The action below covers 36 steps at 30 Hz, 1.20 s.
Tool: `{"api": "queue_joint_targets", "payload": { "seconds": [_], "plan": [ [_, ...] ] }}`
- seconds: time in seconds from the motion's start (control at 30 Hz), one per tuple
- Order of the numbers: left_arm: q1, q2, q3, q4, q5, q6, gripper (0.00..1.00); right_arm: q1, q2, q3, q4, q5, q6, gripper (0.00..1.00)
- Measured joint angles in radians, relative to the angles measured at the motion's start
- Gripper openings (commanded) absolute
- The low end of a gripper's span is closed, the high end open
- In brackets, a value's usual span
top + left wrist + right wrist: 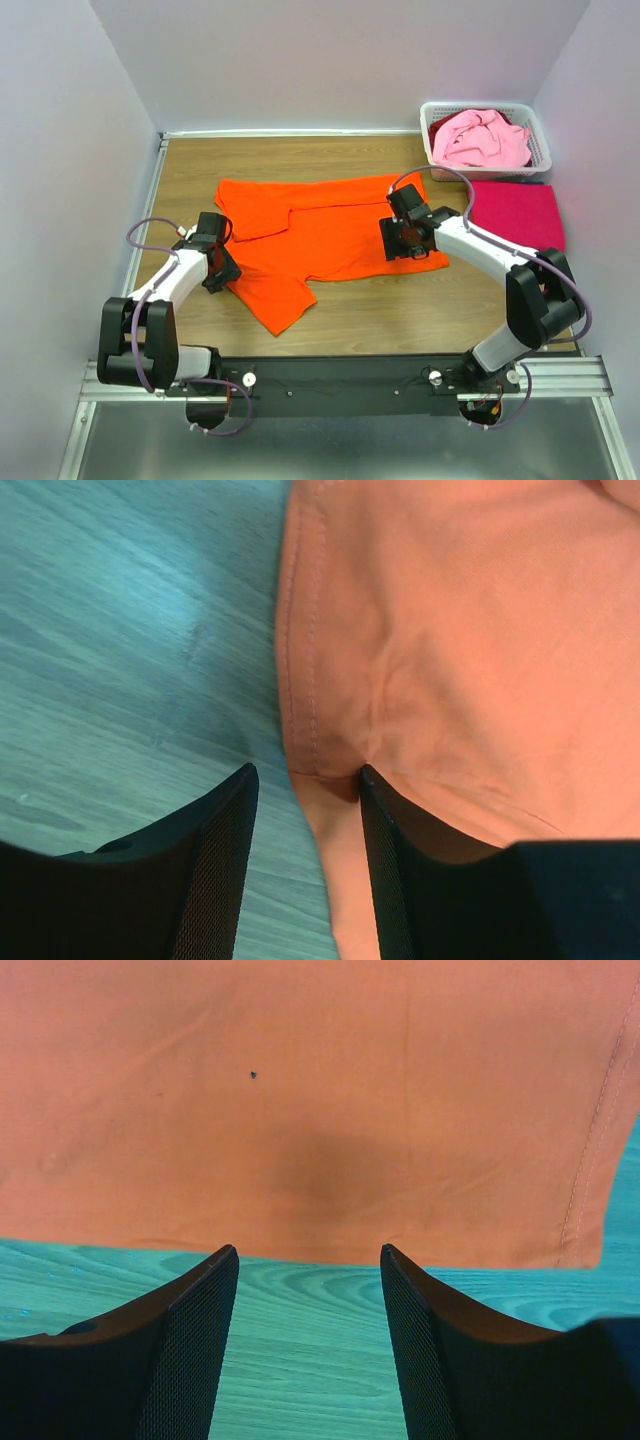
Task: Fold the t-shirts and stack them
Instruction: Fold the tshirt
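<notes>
Both grippers have their jaws parted at the spread orange t-shirt [320, 235]: left gripper [305, 775] straddling its stitched left edge, right gripper [310, 1252] over wooden table [400, 310] just beside its near edge.

Bright orange t-shirt [320, 235] lies spread at the middle of the table [400, 310], top partly folded over. Magenta-red t-shirt [515, 212] lies folded flat at the right edge. Pale pink t-shirt [480, 140] sits crumpled in a white basket [540, 145] at the far right corner.
</notes>
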<state>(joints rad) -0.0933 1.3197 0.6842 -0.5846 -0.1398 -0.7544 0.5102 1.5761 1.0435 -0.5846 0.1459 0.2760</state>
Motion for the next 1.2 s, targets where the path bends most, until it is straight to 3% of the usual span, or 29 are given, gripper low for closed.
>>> {"api": "queue_joint_targets", "payload": {
  "seconds": [0.47, 0.87, 1.03, 1.07, 1.1, 1.13, 1.2],
  "plan": [
    [0.000, -0.047, 0.028, -0.042, -0.075, -0.019, 0.49, -0.002, 0.000, -0.024, 0.018, 0.000, -0.001, 0.66],
    [0.000, 0.061, 0.021, 0.003, -0.073, 0.004, 0.44, -0.013, -0.010, -0.043, 0.023, 0.025, 0.000, 0.66],
    [0.000, 0.066, 0.022, 0.011, -0.071, 0.017, 0.26, -0.024, -0.040, -0.055, 0.030, 0.055, 0.008, 0.66],
    [0.000, 0.067, 0.022, 0.014, -0.069, 0.017, 0.18, -0.031, -0.049, -0.058, 0.033, 0.062, 0.011, 0.66],
    [0.000, 0.068, 0.023, 0.017, -0.069, 0.020, 0.16, -0.040, -0.059, -0.064, 0.039, 0.069, 0.013, 0.67],
    [0.000, 0.069, 0.023, 0.021, -0.067, 0.024, 0.06, -0.047, -0.066, -0.068, 0.042, 0.073, 0.015, 0.67],
    [0.000, 0.070, 0.024, 0.026, -0.064, 0.025, 0.00, -0.077, -0.081, -0.079, 0.045, 0.085, 0.024, 0.67]
  ]
}}
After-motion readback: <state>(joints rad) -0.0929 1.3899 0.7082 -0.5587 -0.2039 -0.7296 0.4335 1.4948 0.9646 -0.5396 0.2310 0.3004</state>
